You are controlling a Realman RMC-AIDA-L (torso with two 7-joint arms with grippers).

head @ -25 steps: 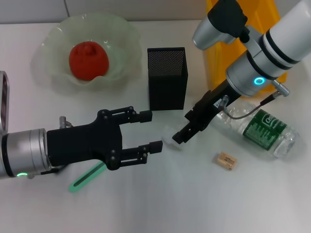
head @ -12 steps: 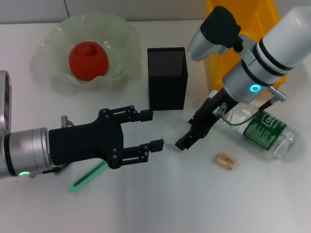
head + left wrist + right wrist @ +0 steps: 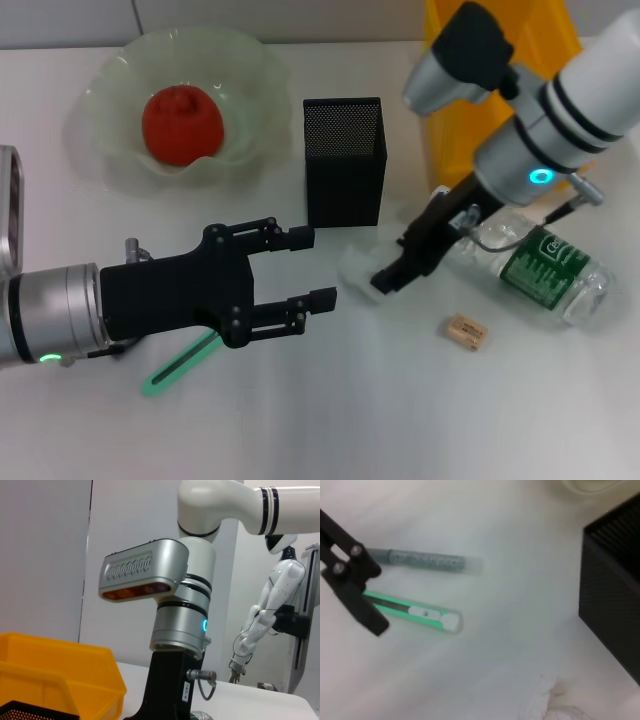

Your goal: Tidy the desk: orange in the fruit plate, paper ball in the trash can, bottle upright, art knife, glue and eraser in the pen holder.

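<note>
The bottle [image 3: 535, 265] lying on the surface [image 3: 400, 400] carries a green label [image 3: 535, 262] with white print too small to read, and no other text, brand, number or sign is legible in any view.

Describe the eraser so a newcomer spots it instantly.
Start at the black mesh pen holder mid-desk, then go toward the robot's right to the lying bottle. Just in front of it sits the eraser: a small tan block, the only one.
</note>
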